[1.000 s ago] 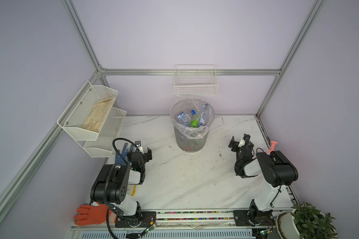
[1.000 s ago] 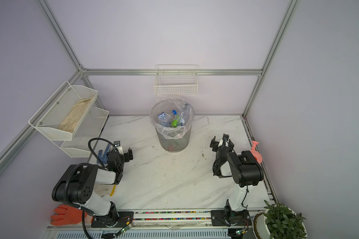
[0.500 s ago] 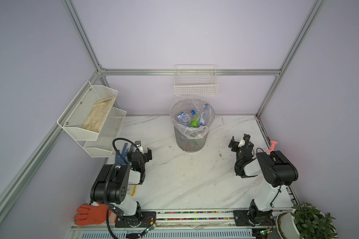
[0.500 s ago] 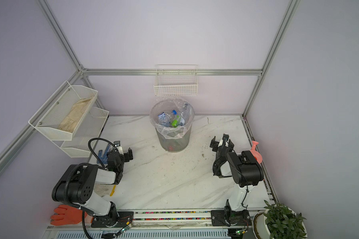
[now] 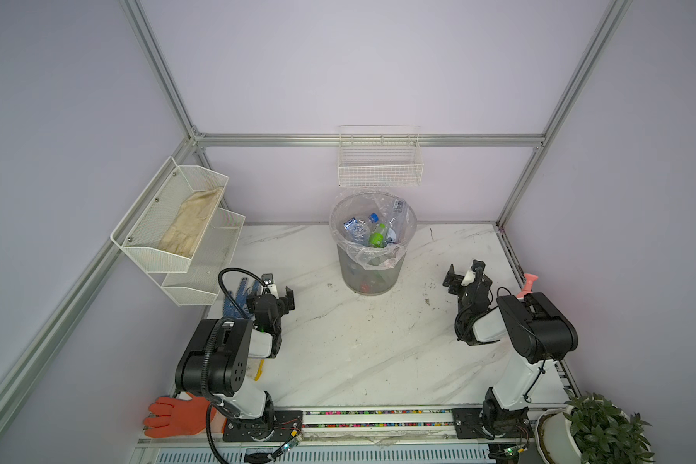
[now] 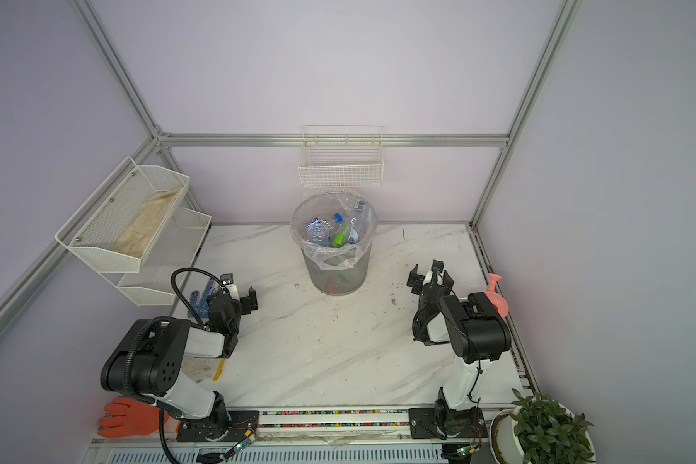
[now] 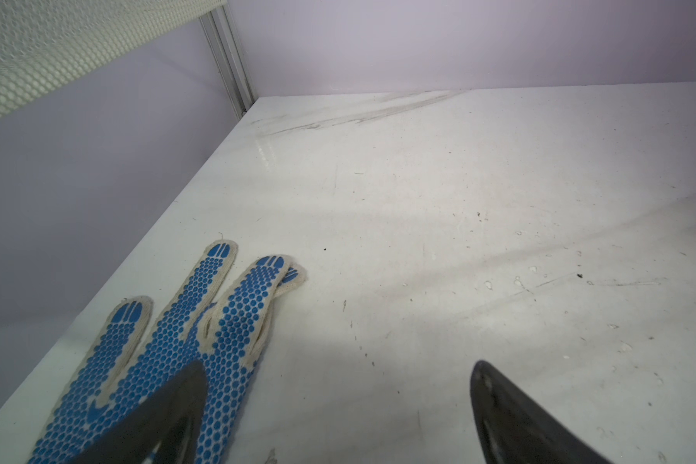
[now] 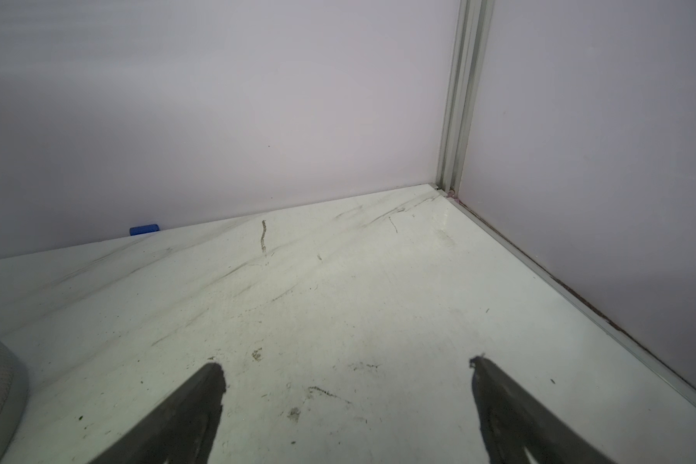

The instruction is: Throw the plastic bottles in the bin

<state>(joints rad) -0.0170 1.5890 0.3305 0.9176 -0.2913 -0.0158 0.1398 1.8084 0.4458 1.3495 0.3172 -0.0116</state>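
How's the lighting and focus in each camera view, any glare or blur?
In both top views: even soft light, sharp, the bin glinting. Left wrist view: blue dotted glove crisp, left gripper fingers blurred. Right wrist view: table bright mid-frame, dim edges.

The round grey translucent bin [image 5: 372, 277], lined with a clear bag [image 5: 374, 255], stands upright at the back middle of the table [image 5: 378, 345], holding the plastic bottles [image 5: 357, 229], clear with blue caps and labels plus one green, jumbled near its top.
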